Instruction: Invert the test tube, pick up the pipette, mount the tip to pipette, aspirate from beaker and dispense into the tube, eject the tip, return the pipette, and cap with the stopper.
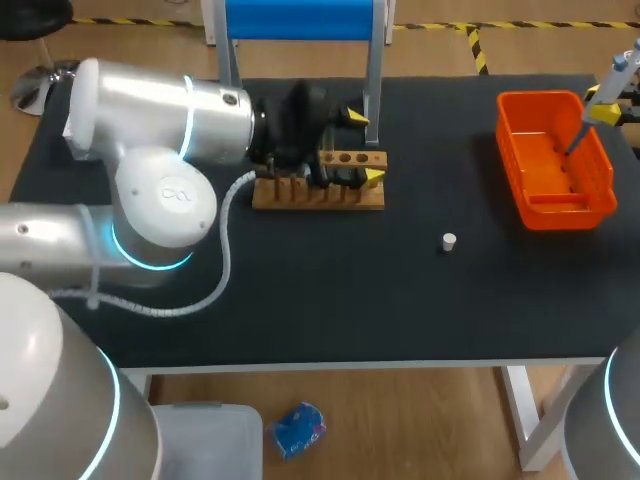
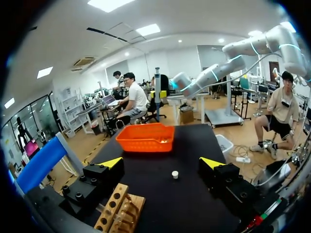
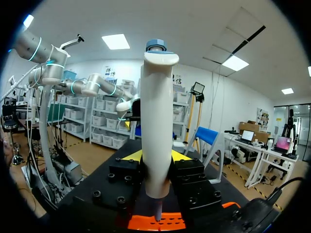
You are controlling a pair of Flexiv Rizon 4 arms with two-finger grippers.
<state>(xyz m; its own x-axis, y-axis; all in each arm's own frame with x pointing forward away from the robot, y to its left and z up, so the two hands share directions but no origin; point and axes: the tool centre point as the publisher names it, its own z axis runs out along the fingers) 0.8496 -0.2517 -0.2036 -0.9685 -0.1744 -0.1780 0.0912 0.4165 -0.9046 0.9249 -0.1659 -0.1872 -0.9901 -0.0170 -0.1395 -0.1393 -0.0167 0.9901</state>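
My left gripper [image 1: 366,147] hangs open right over the wooden tube rack [image 1: 320,190] at the back middle of the table, nothing between its fingers. In the left wrist view the gripper [image 2: 161,163] is wide apart and the rack [image 2: 116,209] lies under one finger; I cannot make out a test tube. The small white stopper [image 1: 449,240] [image 2: 175,174] lies on the black tabletop, ahead of the left gripper. My right gripper [image 1: 605,112] [image 3: 156,156] is shut on the white pipette [image 1: 620,68] [image 3: 156,121], held upright with its lower end over the orange basket [image 1: 553,160] [image 3: 141,222].
The orange basket [image 2: 146,138] stands at the table's right side. A blue-topped stand [image 1: 300,20] rises at the back edge behind the rack. A white cable [image 1: 225,250] hangs from my left arm over the table. No beaker shows in any view.
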